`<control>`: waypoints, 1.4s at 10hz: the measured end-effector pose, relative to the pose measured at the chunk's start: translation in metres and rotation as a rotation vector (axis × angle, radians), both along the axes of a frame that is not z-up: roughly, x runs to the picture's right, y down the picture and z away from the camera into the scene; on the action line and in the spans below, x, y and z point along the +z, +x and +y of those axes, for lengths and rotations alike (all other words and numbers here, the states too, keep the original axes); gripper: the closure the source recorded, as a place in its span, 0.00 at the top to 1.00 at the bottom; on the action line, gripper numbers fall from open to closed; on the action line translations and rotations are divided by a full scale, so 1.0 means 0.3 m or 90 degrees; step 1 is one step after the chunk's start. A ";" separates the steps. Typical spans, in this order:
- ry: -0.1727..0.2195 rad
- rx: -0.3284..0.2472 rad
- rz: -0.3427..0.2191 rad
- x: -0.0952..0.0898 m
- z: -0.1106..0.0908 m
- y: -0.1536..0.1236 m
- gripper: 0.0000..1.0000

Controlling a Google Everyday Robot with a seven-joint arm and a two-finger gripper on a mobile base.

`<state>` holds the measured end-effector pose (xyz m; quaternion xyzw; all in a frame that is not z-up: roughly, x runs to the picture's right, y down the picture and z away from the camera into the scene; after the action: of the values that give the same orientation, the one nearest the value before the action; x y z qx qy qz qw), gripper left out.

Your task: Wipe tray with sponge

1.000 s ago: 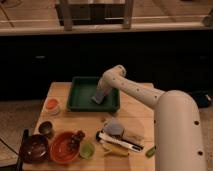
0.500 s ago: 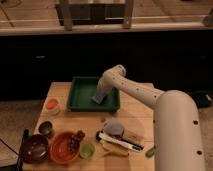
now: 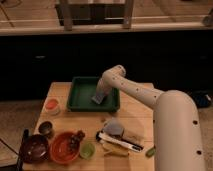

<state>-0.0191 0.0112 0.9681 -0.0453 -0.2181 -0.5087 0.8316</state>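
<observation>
The claw (image 3: 100, 93) was seen low inside the tray (image 3: 80, 96), the sponge (image 3: 97, 99) at its tip; its grip could not be told. The sponge was judged light and soft, best pinched across its middle.

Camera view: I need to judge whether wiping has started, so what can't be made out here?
- The gripper, low inside the tray: it blurs into the sponge, so contact with the tray floor is unclear.
- The tray floor under the arm: hidden by the arm.
- The utensil pile at front right: too blurred to tell items apart.
- The arm's base: cut off by the bottom edge.
</observation>
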 end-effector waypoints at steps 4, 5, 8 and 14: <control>-0.003 -0.011 -0.005 -0.004 0.006 -0.009 0.02; -0.003 -0.013 -0.006 -0.004 0.006 -0.010 0.02; -0.006 -0.023 -0.007 -0.002 0.007 -0.012 0.02; -0.010 -0.042 -0.016 -0.016 0.023 -0.040 0.02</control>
<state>-0.0313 0.0182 0.9633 -0.0525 -0.2305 -0.5349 0.8112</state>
